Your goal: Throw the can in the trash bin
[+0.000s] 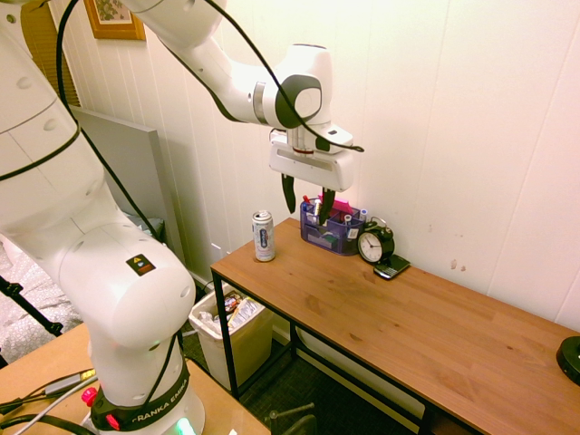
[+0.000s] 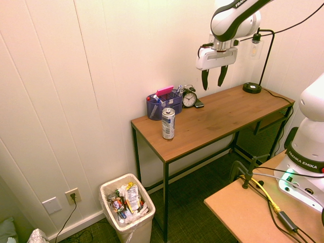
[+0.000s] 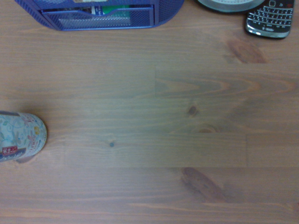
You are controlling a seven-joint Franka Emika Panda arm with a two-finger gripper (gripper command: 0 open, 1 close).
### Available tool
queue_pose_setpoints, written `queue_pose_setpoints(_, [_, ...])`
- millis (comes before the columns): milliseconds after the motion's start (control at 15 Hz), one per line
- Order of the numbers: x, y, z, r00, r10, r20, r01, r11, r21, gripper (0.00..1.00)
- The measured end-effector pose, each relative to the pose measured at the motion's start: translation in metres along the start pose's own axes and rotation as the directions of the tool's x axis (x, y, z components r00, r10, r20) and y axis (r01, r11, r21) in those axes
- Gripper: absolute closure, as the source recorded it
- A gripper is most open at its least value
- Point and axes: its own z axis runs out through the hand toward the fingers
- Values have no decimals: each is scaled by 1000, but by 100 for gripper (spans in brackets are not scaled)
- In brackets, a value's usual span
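Note:
The slim silver can (image 1: 263, 236) with a blue label stands upright near the left end of the wooden desk (image 1: 399, 317). The second exterior view shows the can (image 2: 168, 123) near the desk's front corner, and the wrist view catches the can (image 3: 19, 136) at its edge. My gripper (image 1: 307, 200) hangs open and empty high above the desk, to the right of the can and well apart from it; the second exterior view has the gripper (image 2: 213, 78) to the right of the clock. The cream trash bin (image 1: 232, 332) with wrappers stands on the floor beside the desk's left end, the same trash bin (image 2: 128, 211) seen from the other side.
A blue mesh organiser (image 1: 331, 228) with pens, a black alarm clock (image 1: 375, 243) and a phone (image 1: 391, 267) line the wall behind the can. A black lamp base (image 1: 570, 358) sits at the desk's far right end. A second wooden table (image 2: 258, 212) bears the arm.

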Motion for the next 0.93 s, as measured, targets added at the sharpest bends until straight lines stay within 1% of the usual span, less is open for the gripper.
queue_pose_setpoints(133, [0, -1, 1, 1000, 2, 10, -2, 1000, 11, 0])
queue_pose_setpoints(267, [-11, -12, 7, 999, -18, 29, 17, 999, 32, 0])
queue_pose_setpoints(533, [-64, -55, 46, 992, -113, 63, 111, 993, 30, 0])
queue_pose_setpoints(667, [-82, -67, 58, 989, -131, 75, 130, 991, 17, 0])
queue_pose_setpoints(933, [-112, -108, 54, 985, -160, 68, 159, 987, 12, 0])
